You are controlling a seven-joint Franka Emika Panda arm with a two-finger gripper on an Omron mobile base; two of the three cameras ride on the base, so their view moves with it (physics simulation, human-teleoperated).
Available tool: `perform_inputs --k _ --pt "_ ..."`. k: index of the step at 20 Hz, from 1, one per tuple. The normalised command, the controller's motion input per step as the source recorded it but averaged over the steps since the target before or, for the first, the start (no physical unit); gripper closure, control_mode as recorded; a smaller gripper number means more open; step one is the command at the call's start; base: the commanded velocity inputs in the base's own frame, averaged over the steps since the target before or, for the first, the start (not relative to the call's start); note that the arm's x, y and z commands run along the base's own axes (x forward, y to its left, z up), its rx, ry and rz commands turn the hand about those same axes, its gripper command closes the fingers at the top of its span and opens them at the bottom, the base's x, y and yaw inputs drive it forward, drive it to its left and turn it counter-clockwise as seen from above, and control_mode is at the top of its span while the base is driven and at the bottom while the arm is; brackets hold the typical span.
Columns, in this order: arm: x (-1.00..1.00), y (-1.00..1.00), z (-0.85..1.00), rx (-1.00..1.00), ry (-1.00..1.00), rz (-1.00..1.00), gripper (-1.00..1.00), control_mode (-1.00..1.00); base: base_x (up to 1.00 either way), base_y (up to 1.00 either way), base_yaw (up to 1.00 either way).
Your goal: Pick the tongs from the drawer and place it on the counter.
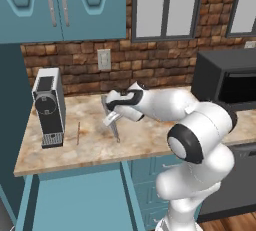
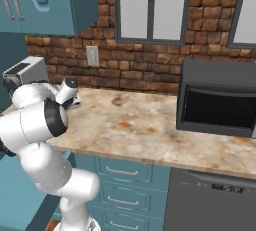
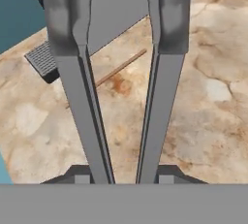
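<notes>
The tongs [image 3: 160,97] look like smooth, matt grey metal with a dull brushed sheen along their arms. The counter [image 1: 150,135] is polished stone, beige with rusty blotches and fine veins, and has a pale smooth edge. The thin stick [image 1: 78,133] looks like plain brown wood. The coffee machine [image 1: 48,107] has a satin silver and black plastic shell. The wall [image 1: 160,57] is rough red-brown brick. The cabinets [image 1: 60,5] are smooth, painted teal, and the microwave [image 2: 220,102] is matt dark grey.

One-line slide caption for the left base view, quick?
Gripper holds the tongs low over the counter, between the coffee machine and the microwave.
</notes>
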Motion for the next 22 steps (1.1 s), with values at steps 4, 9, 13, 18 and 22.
perform_inputs --k 4,9,13,18,22 --pt "1.00 0.00 -0.62 -0.11 0.00 0.00 1.00 -1.00 0.00 0.00 0.00" --pt "0.76 -0.08 -0.80 -0.13 0.00 0.00 1.00 -1.00 0.00 0.00 0.00" --pt "0.26 -0.34 -0.69 -0.10 -0.01 0.00 1.00 -1.00 0.00 0.00 0.00" --pt "-0.02 -0.57 -0.21 -0.02 -0.11 0.00 -1.00 -1.00 0.00 0.00 0.00" --pt "0.00 -0.42 0.22 0.00 -0.09 0.00 -1.00 -1.00 0.00 0.00 0.00"
